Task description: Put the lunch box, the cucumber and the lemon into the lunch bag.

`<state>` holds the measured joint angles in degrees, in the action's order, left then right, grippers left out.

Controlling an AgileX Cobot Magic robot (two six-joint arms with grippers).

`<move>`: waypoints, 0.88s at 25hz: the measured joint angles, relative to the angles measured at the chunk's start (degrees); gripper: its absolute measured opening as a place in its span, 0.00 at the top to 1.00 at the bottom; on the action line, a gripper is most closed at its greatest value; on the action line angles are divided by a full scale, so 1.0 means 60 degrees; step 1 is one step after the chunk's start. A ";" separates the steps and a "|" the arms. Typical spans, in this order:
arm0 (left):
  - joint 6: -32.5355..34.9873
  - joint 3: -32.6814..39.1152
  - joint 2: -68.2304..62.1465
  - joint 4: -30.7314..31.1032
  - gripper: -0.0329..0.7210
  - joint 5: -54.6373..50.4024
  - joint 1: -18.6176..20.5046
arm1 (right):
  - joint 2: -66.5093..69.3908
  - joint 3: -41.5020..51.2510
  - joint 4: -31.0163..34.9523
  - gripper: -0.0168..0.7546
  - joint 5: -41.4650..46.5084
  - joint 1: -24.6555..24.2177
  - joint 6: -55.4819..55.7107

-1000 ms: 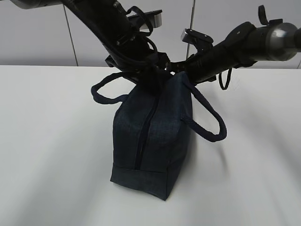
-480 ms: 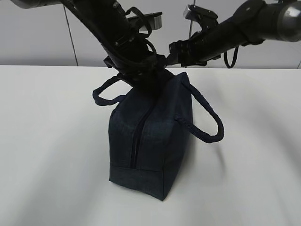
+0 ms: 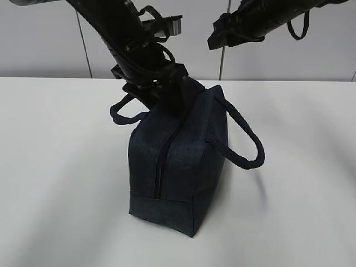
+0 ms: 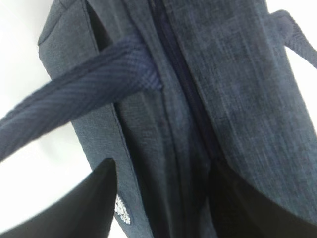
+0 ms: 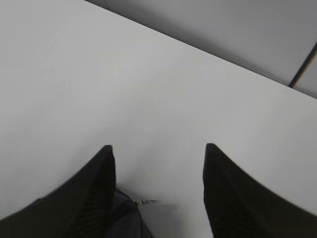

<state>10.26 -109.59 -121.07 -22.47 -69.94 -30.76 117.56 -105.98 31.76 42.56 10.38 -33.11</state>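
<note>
On the white table, the lunch bag is standing zipped. The right gripper, fingers spread and empty, has been lifting clear; the left gripper is straddling the zipper, grasp unclear. Contents hidden; packing is probably finishing.

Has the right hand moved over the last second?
Yes. The right hand has risen, judged against the dark navy fabric lunch bag on the table: earlier it sat at the bag's top edge, now it hangs clear above it, fingers apart.
</note>
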 joint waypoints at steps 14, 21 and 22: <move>-0.0766 -0.0016 0.1075 0.0847 0.42 -0.0135 0.0000 | -0.1449 -0.0019 -0.3292 0.43 0.3674 0.0000 0.1890; -0.1289 -0.0016 0.2162 0.1481 0.42 -0.0195 0.0006 | -0.1908 -0.0077 -0.3302 0.48 0.4710 0.0000 0.2502; -0.1370 -0.0016 0.2313 0.1559 0.42 -0.0195 0.0006 | -0.1929 -0.0077 -0.3342 0.48 0.4724 0.0000 0.2796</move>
<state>2.04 -109.68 -107.19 -13.12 -71.11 -30.72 105.99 -106.44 11.71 70.90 10.38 -16.33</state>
